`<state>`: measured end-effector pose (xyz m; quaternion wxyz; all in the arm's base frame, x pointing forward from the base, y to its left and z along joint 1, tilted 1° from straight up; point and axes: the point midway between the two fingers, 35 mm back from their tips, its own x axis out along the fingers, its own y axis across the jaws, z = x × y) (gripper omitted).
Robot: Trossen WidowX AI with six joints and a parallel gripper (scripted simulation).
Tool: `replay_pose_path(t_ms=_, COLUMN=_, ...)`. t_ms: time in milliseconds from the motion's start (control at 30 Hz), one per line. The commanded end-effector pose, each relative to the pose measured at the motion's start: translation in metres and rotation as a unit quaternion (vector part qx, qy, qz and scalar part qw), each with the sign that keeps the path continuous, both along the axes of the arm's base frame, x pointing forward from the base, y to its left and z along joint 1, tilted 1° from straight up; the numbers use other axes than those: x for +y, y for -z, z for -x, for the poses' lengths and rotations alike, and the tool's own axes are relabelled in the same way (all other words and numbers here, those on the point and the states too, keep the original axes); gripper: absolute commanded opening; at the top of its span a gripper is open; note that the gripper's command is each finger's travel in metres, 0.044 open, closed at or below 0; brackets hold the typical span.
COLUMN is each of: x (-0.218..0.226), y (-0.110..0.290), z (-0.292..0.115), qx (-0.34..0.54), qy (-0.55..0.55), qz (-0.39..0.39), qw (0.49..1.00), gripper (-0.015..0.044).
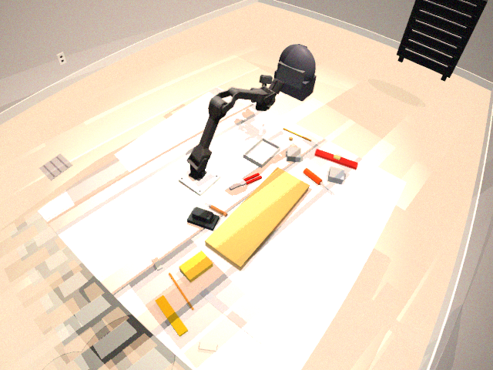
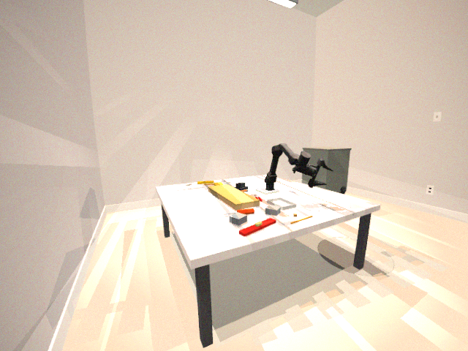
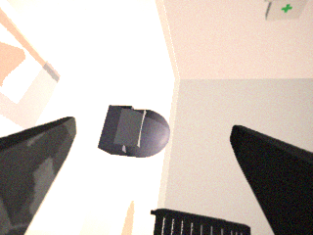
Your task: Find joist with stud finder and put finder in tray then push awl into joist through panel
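My gripper (image 2: pixel 327 176) (image 3: pixel 154 128) is open and empty, raised above the table's far side and pointing outward, away from the tools. The yellow floor panel (image 1: pixel 259 216) (image 2: pixel 232 195) lies flat on the table; no joist shows. The black stud finder (image 1: pixel 202 218) (image 2: pixel 240 186) rests beside the panel, near the arm's base. A small orange-brown handled tool (image 1: pixel 218 210), which looks like the awl, lies between stud finder and panel. The shallow grey tray (image 1: pixel 252 160) sits empty beyond the panel's far end. The wrist view shows none of these objects.
Red-handled pliers (image 1: pixel 252 178) lie between arm base and panel. An orange-handled screwdriver (image 1: pixel 312 176), two grey blocks (image 1: pixel 293 153) (image 1: pixel 337 175) and a red level (image 1: pixel 336 158) lie near the tray end. A yellow block (image 1: pixel 196 266) lies at the other end. A dark backpack (image 1: pixel 296 67) (image 3: pixel 132 131) stands beyond the table.
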<state>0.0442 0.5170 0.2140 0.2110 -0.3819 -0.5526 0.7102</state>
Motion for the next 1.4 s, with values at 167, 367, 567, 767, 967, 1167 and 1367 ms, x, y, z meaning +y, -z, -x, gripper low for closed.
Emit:
replay_pose_path(t_ms=167, x=-0.062, y=0.009, z=-0.149, qx=0.049, qy=0.214, qz=0.089, qw=0.971, gripper=0.044)
replay_pose_path(t_ms=367, x=-0.131, y=0.021, z=-0.233, qx=0.093, qy=0.355, qz=0.141, qw=0.92, gripper=0.044)
replay_pose_path(t_ms=567, x=-0.218, y=0.033, z=-0.297, qx=0.147, qy=0.487, qz=0.183, qw=0.841, gripper=0.044)
replay_pose_path(t_ms=767, x=-0.315, y=0.045, z=-0.332, qx=0.221, qy=0.605, qz=0.216, qw=0.734, gripper=0.044)
replay_pose_path(t_ms=967, x=-0.41, y=0.058, z=-0.338, qx=0.3, qy=0.699, qz=0.233, qw=0.607, gripper=0.044)
replay_pose_path(t_ms=1167, x=-0.514, y=0.072, z=-0.322, qx=0.365, qy=0.781, qz=0.234, qw=0.45, gripper=0.044)
replay_pose_path(t_ms=1367, x=-0.606, y=0.086, z=-0.275, qx=0.43, qy=0.831, qz=0.221, qw=0.275, gripper=0.044)
